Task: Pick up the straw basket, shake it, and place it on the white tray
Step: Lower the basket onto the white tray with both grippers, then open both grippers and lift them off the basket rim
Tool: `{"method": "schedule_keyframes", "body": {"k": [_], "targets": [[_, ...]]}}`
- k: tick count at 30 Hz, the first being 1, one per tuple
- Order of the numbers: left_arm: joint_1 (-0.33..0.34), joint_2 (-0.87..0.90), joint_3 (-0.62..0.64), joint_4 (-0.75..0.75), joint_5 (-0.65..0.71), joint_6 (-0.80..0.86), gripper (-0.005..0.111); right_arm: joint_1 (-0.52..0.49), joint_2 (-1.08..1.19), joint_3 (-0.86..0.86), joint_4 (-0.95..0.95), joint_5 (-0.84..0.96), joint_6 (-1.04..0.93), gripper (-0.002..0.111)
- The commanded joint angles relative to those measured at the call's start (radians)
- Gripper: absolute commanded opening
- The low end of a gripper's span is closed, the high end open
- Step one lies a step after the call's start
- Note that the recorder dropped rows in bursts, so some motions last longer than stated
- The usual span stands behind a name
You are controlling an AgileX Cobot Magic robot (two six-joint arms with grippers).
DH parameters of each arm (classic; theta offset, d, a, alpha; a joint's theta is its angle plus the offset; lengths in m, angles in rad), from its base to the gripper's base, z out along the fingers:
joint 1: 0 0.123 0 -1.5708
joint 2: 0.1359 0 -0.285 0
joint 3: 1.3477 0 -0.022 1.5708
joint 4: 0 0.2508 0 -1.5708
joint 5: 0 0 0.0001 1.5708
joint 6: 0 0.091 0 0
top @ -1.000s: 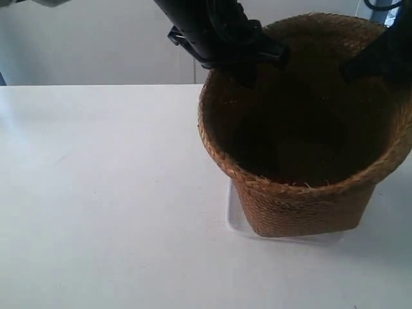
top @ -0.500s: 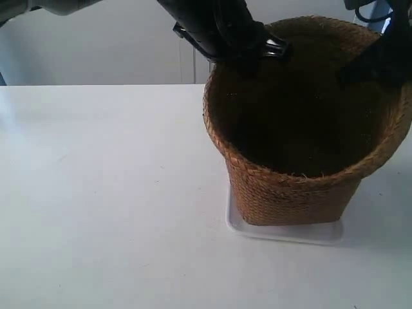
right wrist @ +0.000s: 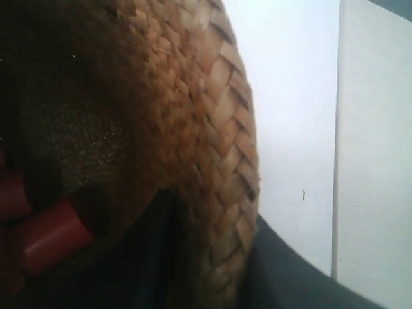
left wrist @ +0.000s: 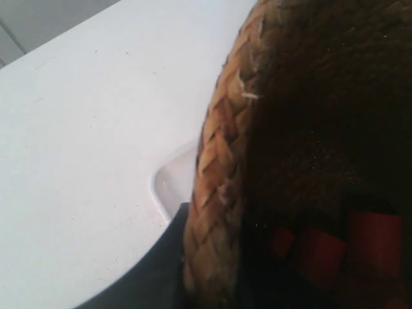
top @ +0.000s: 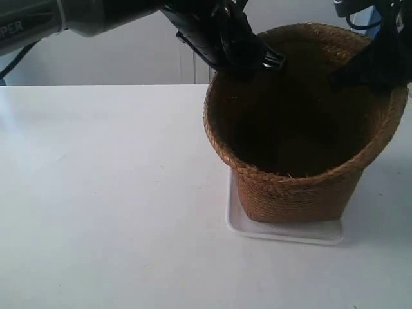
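Note:
The straw basket (top: 296, 193) is tipped toward the camera at the right of the table, its squarish base on the white tray (top: 283, 233), whose front rim and left edge stick out from under it. The arm at the exterior view's left holds the back-left rim with its gripper (top: 254, 63); the arm at the exterior view's right holds the right rim with its gripper (top: 362, 69). In the left wrist view my left gripper (left wrist: 215, 261) is shut on the braided rim (left wrist: 222, 148), one finger outside and one inside, with a tray corner (left wrist: 168, 185) below. My right gripper (right wrist: 219, 257) is likewise shut on the rim (right wrist: 215, 129).
Red cylinder-shaped pieces (left wrist: 373, 235) (right wrist: 45, 239) lie deep inside the basket. The white table (top: 109, 193) stretches to the left and front of the tray. A pale wall (top: 129, 58) stands behind the table's far edge.
The basket was tipped toward the camera and held higher; it has come down onto the tray, still tipped. Both grippers kept their hold on the rim.

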State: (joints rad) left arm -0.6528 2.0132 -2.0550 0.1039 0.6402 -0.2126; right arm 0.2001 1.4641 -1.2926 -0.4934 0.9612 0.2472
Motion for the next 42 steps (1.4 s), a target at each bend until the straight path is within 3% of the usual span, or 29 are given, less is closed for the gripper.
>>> {"method": "schedule_keyframes", "body": {"k": [1, 7, 9, 17, 23, 34, 42], "targets": [[-0.007, -0.021, -0.018, 0.025, -0.084, -0.023, 0.000, -0.003, 0.037, -0.003, 0.029, 0.008, -0.016, 0.000], [-0.007, -0.021, -0.018, 0.025, -0.088, -0.023, 0.001, -0.003, 0.060, -0.003, 0.029, 0.002, -0.013, 0.001], [-0.007, -0.018, -0.018, 0.025, -0.075, -0.023, 0.008, -0.003, 0.060, -0.003, 0.029, 0.000, -0.009, 0.005], [-0.007, -0.018, -0.018, 0.025, -0.068, -0.023, 0.052, -0.003, 0.060, -0.003, 0.021, 0.000, 0.015, 0.042], [-0.007, -0.023, -0.018, 0.025, -0.088, -0.023, 0.066, -0.003, 0.060, -0.003, 0.011, -0.001, 0.018, 0.071], [-0.007, -0.140, -0.018, 0.088, -0.059, -0.023, 0.070, 0.001, -0.080, -0.003, -0.005, -0.088, 0.044, 0.075], [-0.011, -0.232, -0.016, 0.089, 0.193, -0.018, 0.070, 0.001, -0.293, 0.061, 0.082, -0.155, 0.044, 0.074]]}}
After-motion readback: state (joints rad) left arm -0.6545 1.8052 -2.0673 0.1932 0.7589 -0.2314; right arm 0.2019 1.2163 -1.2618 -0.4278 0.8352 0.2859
